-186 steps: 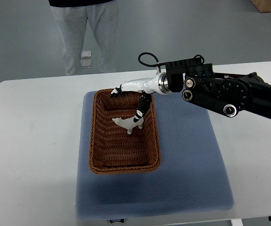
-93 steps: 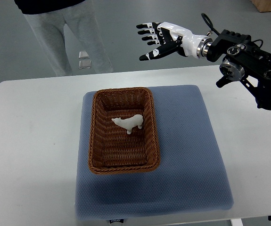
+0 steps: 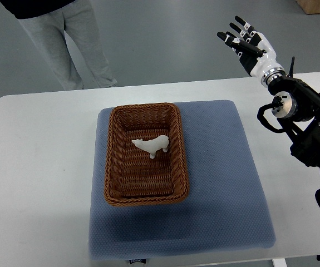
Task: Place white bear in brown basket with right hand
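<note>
On the white table [image 3: 37, 167] lies a blue textured mat [image 3: 221, 183], holding a rectangular brown basket [image 3: 114, 167] of woven wicker. Task looks done: white bear [image 3: 153, 145], small, smooth figurine, stands inside basket, toward far end. Right hand [image 3: 247, 40] far right, raised, fingers spread, empty. Person stands far left.

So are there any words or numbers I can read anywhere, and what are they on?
Only one bit of print shows: a small dark tag on the near edge of the blue mat, too small and blurred to read.
Nothing is written on the brown basket, white bear, table or right hand.
</note>
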`<state>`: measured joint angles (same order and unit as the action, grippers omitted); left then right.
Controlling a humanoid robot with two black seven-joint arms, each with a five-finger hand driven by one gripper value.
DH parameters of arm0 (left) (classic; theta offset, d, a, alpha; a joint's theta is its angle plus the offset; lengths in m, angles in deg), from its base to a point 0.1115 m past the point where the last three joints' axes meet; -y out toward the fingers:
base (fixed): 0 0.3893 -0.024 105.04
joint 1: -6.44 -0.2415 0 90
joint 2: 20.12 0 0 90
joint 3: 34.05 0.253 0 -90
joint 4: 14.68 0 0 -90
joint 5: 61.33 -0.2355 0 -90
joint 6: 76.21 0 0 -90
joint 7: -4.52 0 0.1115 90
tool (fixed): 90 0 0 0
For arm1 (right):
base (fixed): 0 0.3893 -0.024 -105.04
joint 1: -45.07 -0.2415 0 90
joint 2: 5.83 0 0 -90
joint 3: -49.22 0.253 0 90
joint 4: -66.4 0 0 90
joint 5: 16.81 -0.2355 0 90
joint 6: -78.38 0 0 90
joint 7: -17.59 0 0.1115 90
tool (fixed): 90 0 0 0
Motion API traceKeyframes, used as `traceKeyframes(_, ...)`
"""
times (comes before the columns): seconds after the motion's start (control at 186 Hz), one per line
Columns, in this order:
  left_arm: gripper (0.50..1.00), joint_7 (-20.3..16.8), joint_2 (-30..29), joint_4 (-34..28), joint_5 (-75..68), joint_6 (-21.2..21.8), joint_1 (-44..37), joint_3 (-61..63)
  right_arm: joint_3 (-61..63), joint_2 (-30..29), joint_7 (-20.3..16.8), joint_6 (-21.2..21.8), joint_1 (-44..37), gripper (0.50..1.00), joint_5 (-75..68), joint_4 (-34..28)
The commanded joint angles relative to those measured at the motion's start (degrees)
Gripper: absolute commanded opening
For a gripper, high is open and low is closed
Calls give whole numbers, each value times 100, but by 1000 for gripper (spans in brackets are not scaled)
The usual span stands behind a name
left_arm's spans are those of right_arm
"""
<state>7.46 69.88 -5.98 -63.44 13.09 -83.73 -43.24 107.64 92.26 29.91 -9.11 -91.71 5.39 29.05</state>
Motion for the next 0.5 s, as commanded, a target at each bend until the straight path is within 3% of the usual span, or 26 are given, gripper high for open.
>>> traceKeyframes(0.0,1000,-4,0,0,0,0,0,-4,65,-79,156,-32,161,923,-164,254)
traceKeyframes(0.216,1000,-4,0,0,0,0,0,5,56,-88,587,-14,557,921,-181,307)
traceKeyframes(0.496,1000,5,0,0,0,0,0,-4,56,-88,614,-23,970,924,-181,307)
